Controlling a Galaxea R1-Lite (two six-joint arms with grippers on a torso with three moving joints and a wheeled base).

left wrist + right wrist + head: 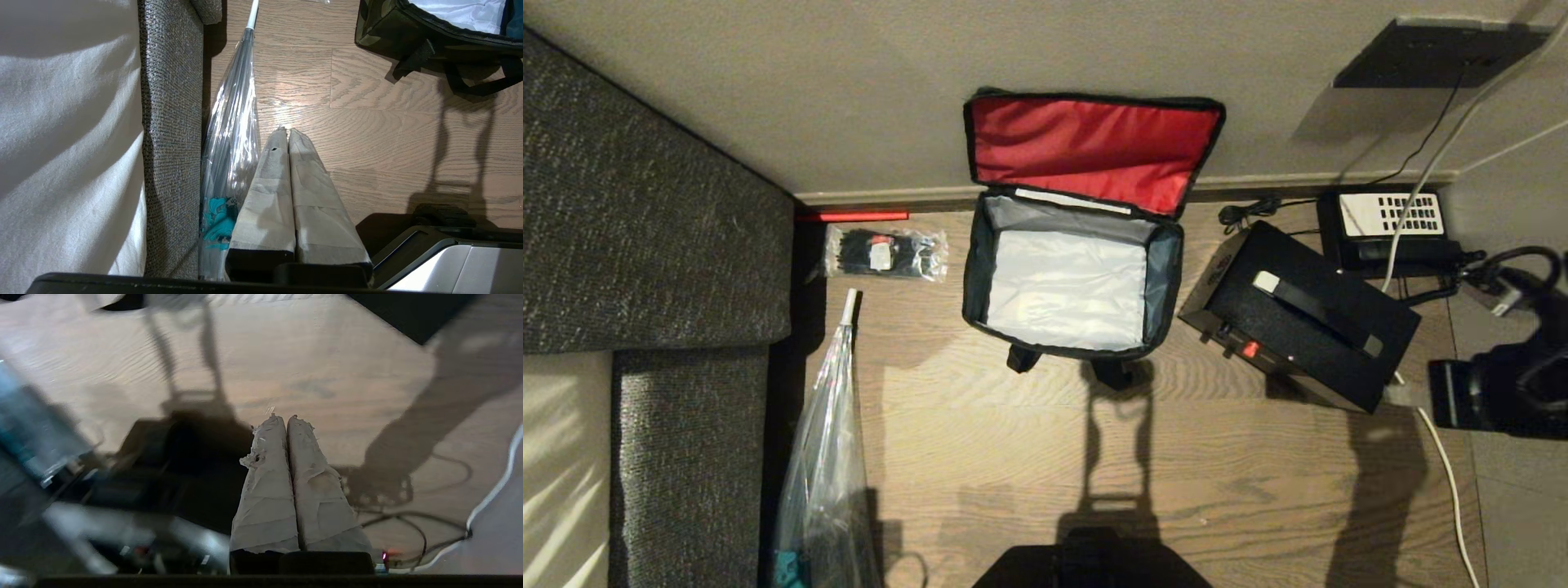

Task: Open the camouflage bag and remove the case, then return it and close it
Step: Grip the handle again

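Against the far wall, the camouflage bag (pixel 1072 282) stands open, its red lid leaning back so the pale interior is free to take the case (pixel 1303 314), which lies just to its right on the floor. One bag, one case. Both the left gripper (pixel 288 131) and right gripper (pixel 286 418) hang with fingers pressed together, empty; the right one is moving near the robot's base.

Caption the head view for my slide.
Open, empty camouflage bag against the wall; the case on the floor beside it.
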